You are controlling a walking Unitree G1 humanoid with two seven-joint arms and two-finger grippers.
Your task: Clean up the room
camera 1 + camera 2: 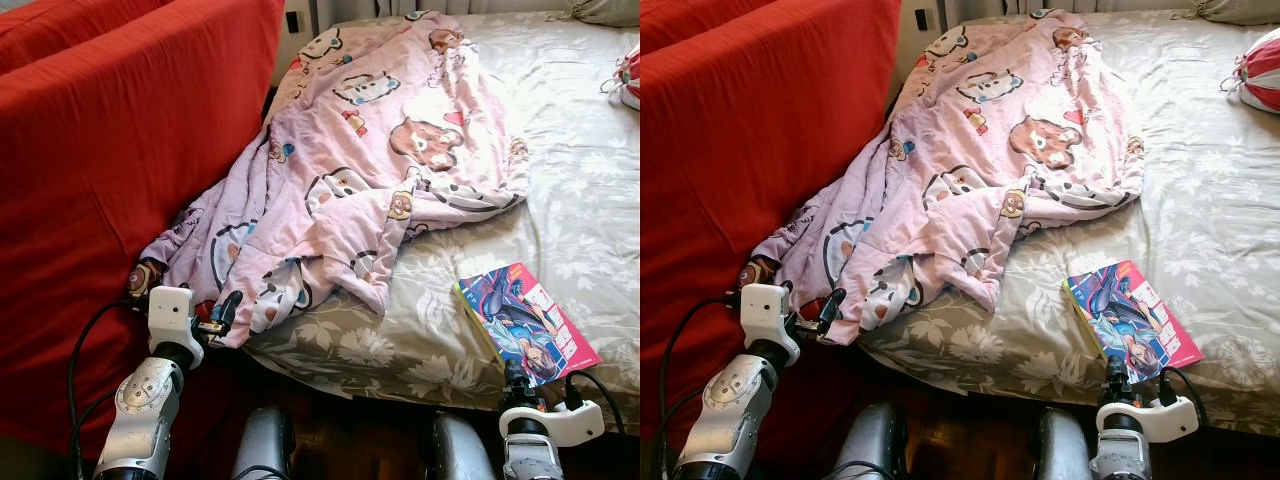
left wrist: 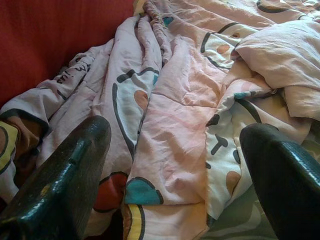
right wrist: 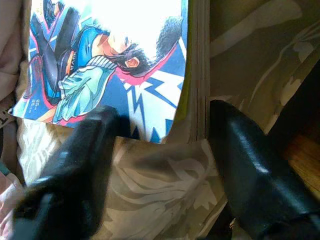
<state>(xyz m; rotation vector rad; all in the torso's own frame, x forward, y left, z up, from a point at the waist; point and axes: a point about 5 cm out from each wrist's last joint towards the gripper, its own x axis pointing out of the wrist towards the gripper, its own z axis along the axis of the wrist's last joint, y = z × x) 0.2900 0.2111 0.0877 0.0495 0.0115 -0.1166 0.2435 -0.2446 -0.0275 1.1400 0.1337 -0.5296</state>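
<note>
A pink blanket (image 1: 370, 160) lay rumpled on the bed (image 1: 570, 170), hanging off the edge by the red sofa (image 1: 110, 170). The left gripper (image 2: 175, 170) was open at its low corner, holding nothing. The right gripper (image 3: 160, 165) was open too, fingers by the comic book (image 1: 525, 322).

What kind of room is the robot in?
Most likely a bedroom. There is a bed with a floral sheet, a rumpled pink cartoon blanket spread over it, and a comic book lying near the bed's edge. A red sofa stands right beside the bed.
</note>
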